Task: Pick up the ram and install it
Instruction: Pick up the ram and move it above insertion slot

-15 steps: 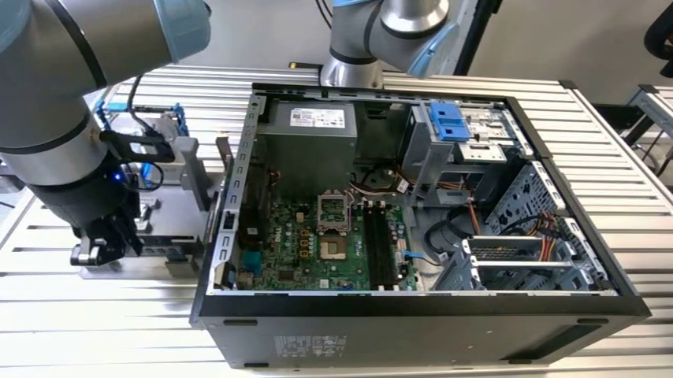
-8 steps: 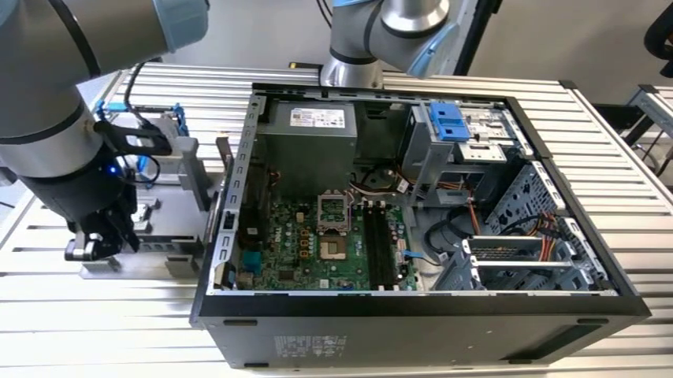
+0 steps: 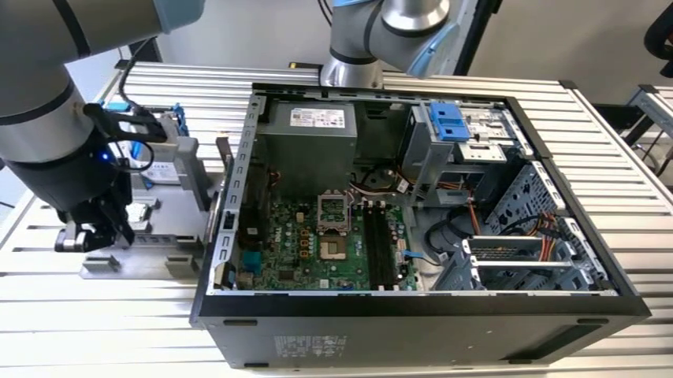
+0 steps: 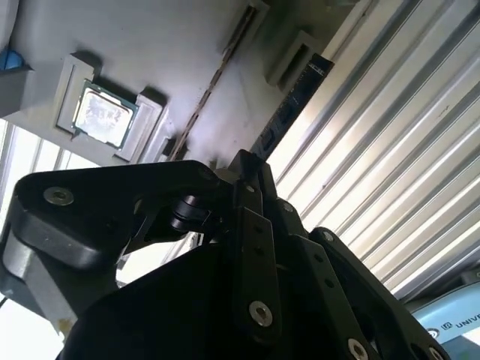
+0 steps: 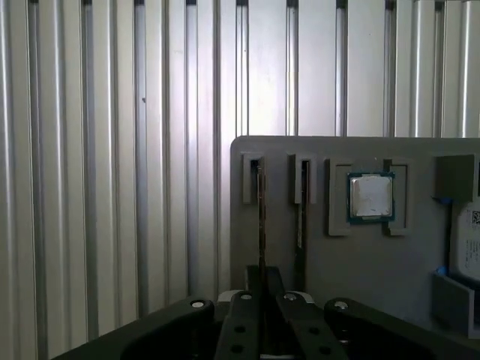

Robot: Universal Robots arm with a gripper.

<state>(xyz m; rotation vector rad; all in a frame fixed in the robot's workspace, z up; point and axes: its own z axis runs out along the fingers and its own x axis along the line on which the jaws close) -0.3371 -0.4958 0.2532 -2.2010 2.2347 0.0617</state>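
My arm reaches straight down beside the computer case (image 3: 421,319), end effector (image 5: 262,274) clamped on the ram (image 5: 261,217) above its grey holder (image 5: 405,262).

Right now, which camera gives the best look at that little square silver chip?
The first wrist view: the processor chip sits square-on in its pocket of the grey tray. The second wrist view shows the chip at a slant. In the exterior view the arm overlaps that tray, and the chip is too small to tell.

Black end effector (image 5: 262,277), blue-black ram (image 4: 296,101), grey holder tray (image 5: 360,270), green-rimmed silver chip (image 5: 370,196), ribbed silvery table (image 5: 112,150), green motherboard (image 3: 299,244).
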